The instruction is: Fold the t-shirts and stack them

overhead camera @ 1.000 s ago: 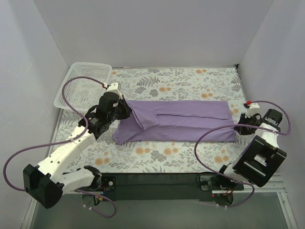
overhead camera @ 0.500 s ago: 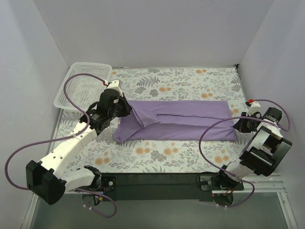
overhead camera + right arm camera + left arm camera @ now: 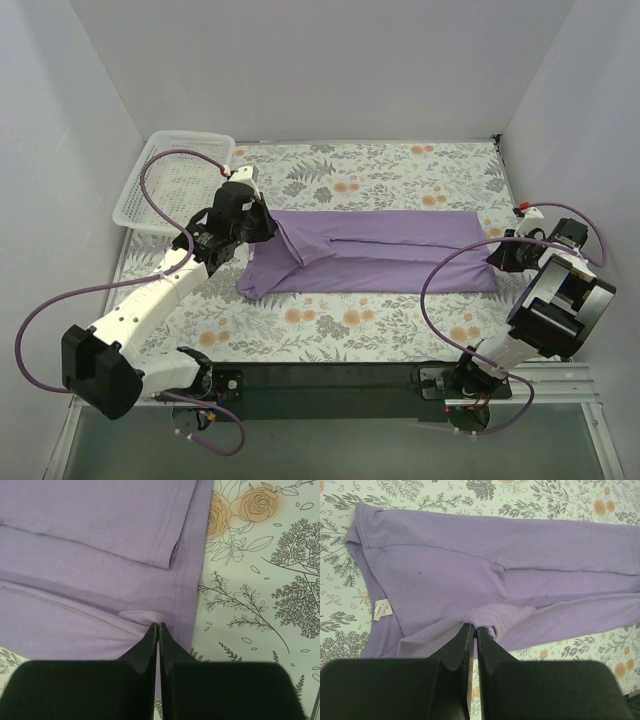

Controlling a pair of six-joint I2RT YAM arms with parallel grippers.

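A purple t-shirt point(image 3: 380, 252) lies folded lengthwise into a long strip across the floral table. My left gripper point(image 3: 268, 232) is at its left end, shut on a pinch of the purple fabric point(image 3: 487, 620); a white label point(image 3: 382, 611) shows near the collar end. My right gripper point(image 3: 495, 254) is at the shirt's right end, shut on a small fold of the hem edge point(image 3: 142, 616). The shirt's stitched hem point(image 3: 187, 555) runs beside the floral cloth in the right wrist view.
A white plastic basket point(image 3: 175, 178) stands at the back left corner. The floral tablecloth point(image 3: 370, 165) shows behind and in front of the shirt. Grey walls close in on three sides. Purple cables loop from both arms.
The left gripper has barely moved, still holding the shirt's left end. The right arm has shifted slightly and its gripper has stayed shut on the shirt's right end.
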